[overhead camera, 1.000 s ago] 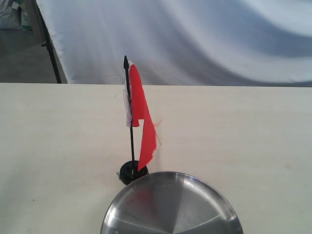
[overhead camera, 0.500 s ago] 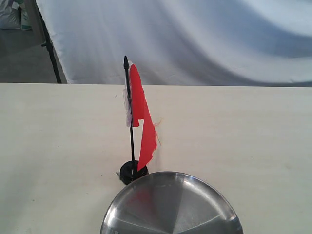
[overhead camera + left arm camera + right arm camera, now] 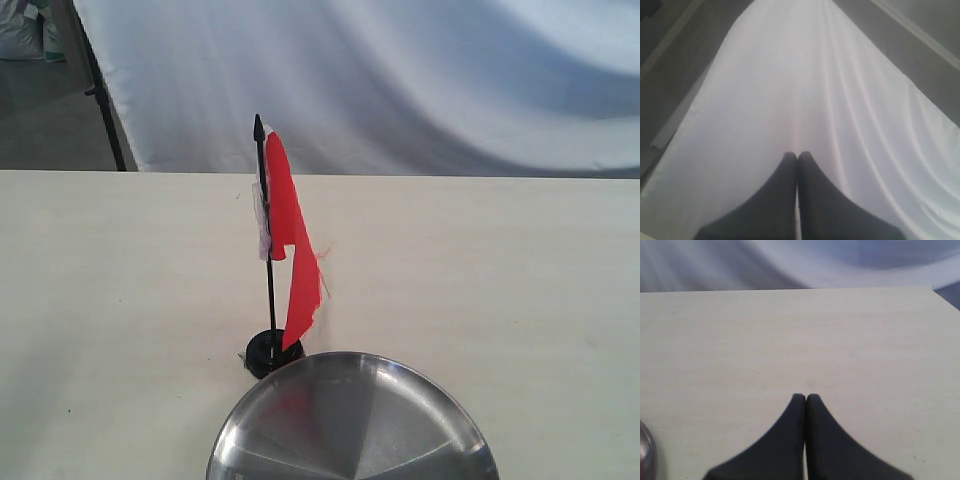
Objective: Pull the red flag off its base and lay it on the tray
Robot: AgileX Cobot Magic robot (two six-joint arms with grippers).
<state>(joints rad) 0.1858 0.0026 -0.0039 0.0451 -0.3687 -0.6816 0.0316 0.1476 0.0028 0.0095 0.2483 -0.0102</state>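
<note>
The red flag (image 3: 292,240) stands upright on its thin black stick, set in the small black base (image 3: 268,352) near the table's front middle. Directly in front of the base lies the shiny steel tray (image 3: 350,425), its front cut off by the frame edge. Neither arm shows in the exterior view. My left gripper (image 3: 798,155) is shut with nothing in it, over white cloth. My right gripper (image 3: 806,397) is shut and empty above bare tabletop, and a sliver of the tray's rim (image 3: 646,455) shows at that view's edge.
The pale wooden table (image 3: 500,270) stretches wide on both sides of the flag. A white cloth backdrop (image 3: 400,80) hangs behind the far edge, with a black stand leg (image 3: 103,110) at the back left.
</note>
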